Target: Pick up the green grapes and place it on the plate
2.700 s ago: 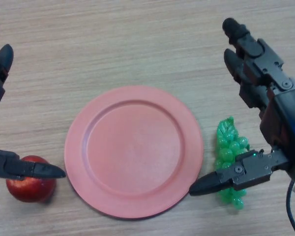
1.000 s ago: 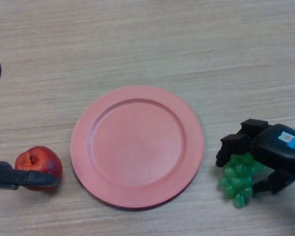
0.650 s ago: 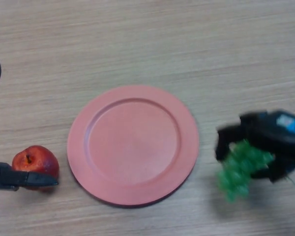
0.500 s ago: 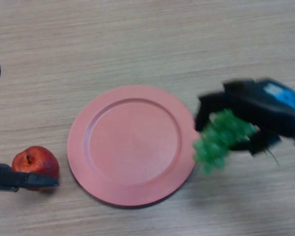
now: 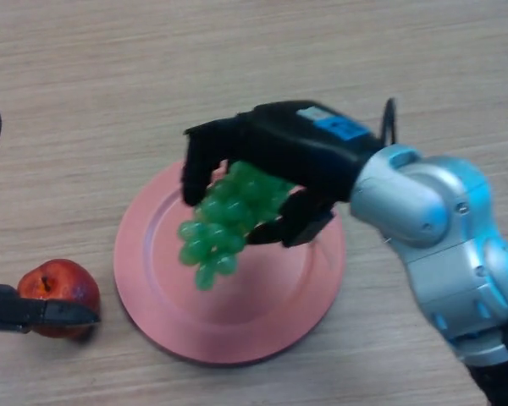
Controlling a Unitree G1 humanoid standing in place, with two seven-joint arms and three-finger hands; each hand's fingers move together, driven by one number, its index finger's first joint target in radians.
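Note:
My right hand (image 5: 279,152) is curled round a bunch of green grapes (image 5: 224,220) and holds it in the air over the middle of the pink plate (image 5: 152,283). The bunch hangs down from the hand, its tip over the plate's left half. I cannot tell how far it is above the plate. My left hand (image 5: 30,315) shows at the left edge with straight fingers, beside a red apple, holding nothing.
A red apple (image 5: 55,288) lies on the wooden table (image 5: 339,59) left of the plate, next to the left hand's finger. The right forearm (image 5: 440,228) is over the table right of the plate.
The right hand closed on the grapes right of the plate, lifted them and carried them left over the plate. The left hand has stayed by the apple.

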